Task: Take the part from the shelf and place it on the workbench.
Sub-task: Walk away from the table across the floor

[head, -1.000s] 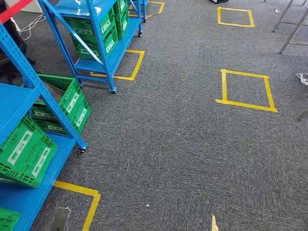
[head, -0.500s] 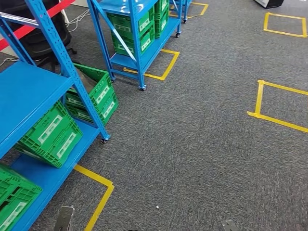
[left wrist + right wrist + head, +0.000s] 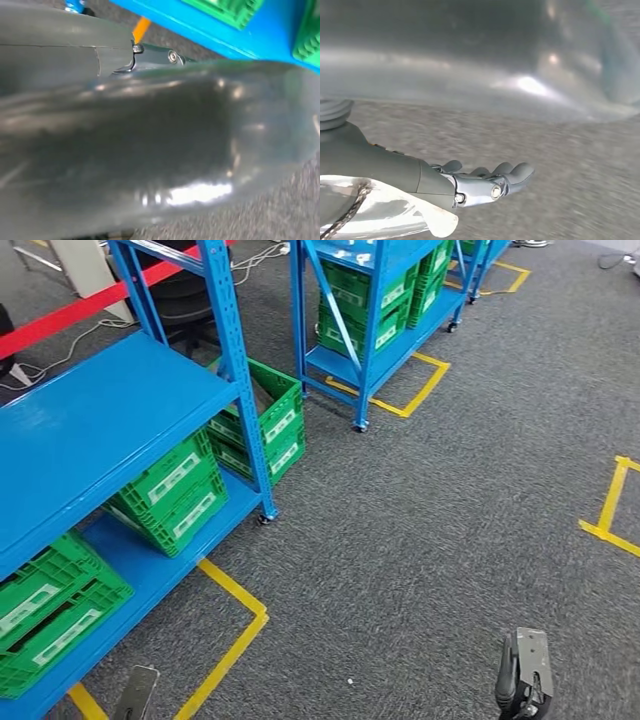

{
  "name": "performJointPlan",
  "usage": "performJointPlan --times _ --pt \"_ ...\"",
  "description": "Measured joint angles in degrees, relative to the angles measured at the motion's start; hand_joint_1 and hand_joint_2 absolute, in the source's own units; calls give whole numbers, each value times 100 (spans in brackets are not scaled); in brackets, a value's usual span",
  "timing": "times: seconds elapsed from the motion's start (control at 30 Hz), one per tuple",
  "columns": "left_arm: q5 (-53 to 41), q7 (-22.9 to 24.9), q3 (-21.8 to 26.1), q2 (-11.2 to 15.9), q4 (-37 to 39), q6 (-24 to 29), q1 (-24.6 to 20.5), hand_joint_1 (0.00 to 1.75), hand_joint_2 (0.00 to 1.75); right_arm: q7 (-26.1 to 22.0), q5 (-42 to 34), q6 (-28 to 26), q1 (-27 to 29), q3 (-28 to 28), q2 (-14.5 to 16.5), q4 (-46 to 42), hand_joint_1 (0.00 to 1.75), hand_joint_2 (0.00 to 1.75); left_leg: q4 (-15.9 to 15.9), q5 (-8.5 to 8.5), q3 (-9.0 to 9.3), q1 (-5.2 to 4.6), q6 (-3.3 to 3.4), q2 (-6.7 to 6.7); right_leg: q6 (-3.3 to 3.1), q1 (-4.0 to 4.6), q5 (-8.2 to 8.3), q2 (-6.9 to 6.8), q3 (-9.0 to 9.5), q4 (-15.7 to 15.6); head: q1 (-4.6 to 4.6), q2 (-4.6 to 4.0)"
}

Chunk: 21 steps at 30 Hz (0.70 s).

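The blue shelf [image 3: 113, 420] stands at my left, with green crates [image 3: 175, 490] on its low deck and another green crate [image 3: 45, 605] nearer to me. I cannot make out a part in any crate. My right hand [image 3: 486, 182] hangs over grey carpet with its fingers stretched out and nothing in it. A bit of my right arm [image 3: 523, 675] pokes in at the bottom right of the head view, and a bit of my left arm [image 3: 136, 692] at the bottom left. My left hand [image 3: 154, 52] is a sliver behind a blurred grey surface, its fingers hidden.
A second blue shelf [image 3: 377, 300] with green crates stands farther back. Yellow tape squares [image 3: 234, 625] mark the carpet by the shelves and at the right [image 3: 607, 510]. A red strip [image 3: 83, 305] and cables lie behind the near shelf. Open carpet lies ahead and right.
The camera has turned left, so the whole scene has slid right and the near shelf looms larger. My right arm has come into the head view at the bottom right.
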Motion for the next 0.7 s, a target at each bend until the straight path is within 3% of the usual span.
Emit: performJointPlan --times 0.03,0.07,0.13,0.17,0.23,0.27,0.3,0.37,0.43,0.5,0.53,0.57,0.63,0.7 --pt "-37 26 15 -7 -44 5 32 0 0 -81 94 13 36 -177 79 -42 0 0 3 -6 11 -3 -1 -91 -10 0 127 20 -59 -15 0 0" --pt "-79 52 36 -18 -89 7 63 0 0 -165 186 35 61 -337 152 -90 0 0 7 -14 27 -3 -6 -176 -26 -1 354 53 -10 -252 0 0" --pt "-176 88 86 -47 -189 2 110 0 0 -366 378 120 90 -624 282 -198 0 0 28 -39 41 -4 -36 -337 -63 -13 818 273 245 -1007 -1 0" --pt "-219 103 115 -59 -236 -3 123 0 0 -447 459 168 89 -744 338 -247 0 0 44 -48 27 0 -60 -409 -80 -20 922 391 371 -1294 -3 0" --pt "-279 137 175 -73 -317 -28 153 0 0 -544 592 273 90 -942 438 -326 0 0 60 -40 -21 21 -129 -541 -116 -14 922 485 482 -1495 -6 0" --pt "-299 151 209 -80 -351 -40 179 0 0 -577 655 320 104 -1015 481 -365 0 0 56 -30 -40 34 -168 -610 -140 -13 916 427 511 -1521 -7 0" --pt "-311 159 244 -94 -384 -52 214 0 0 -618 710 359 142 -1066 516 -405 0 0 66 -40 -49 36 -206 -584 -169 -14 924 358 525 -1537 -8 0" --pt "-327 165 321 -123 -454 -58 263 0 0 -734 774 384 314 -1118 553 -496 0 0 301 -207 -144 17 -276 -286 -231 -23 923 192 581 -1583 -43 0" --pt "-338 170 399 -148 -519 -56 278 0 0 -820 747 397 578 -1144 558 -559 0 0 956 -548 -438 23 -333 68 -283 -3 890 -10 631 -1599 -74 0" --pt "-356 173 478 -183 -568 -45 316 0 0 -873 644 479 838 -1165 558 -577 0 0 1559 -754 -717 49 -368 157 -305 9 849 -197 664 -1597 -76 0" --pt "-364 177 523 -206 -597 -39 354 0 0 -917 559 544 976 -1182 558 -582 0 0 1600 -706 -730 57 -375 171 -305 10 826 -281 687 -1597 -77 0" --pt "-370 186 570 -230 -623 -39 395 0 0 -963 463 614 1120 -1203 558 -584 0 0 1432 -567 -637 61 -371 190 -299 12 802 -358 718 -1597 -78 0" --pt "-370 210 666 -269 -681 -65 458 0 0 -1022 254 762 1386 -1253 558 -579 0 0 693 -208 -248 34 -323 366 -271 23 743 -505 782 -1597 -76 0" --pt "-369 229 738 -297 -725 -99 476 0 0 -1016 106 873 1542 -1293 559 -557 0 0 153 -84 24 -19 -247 560 -211 46 686 -615 822 -1594 -75 0"
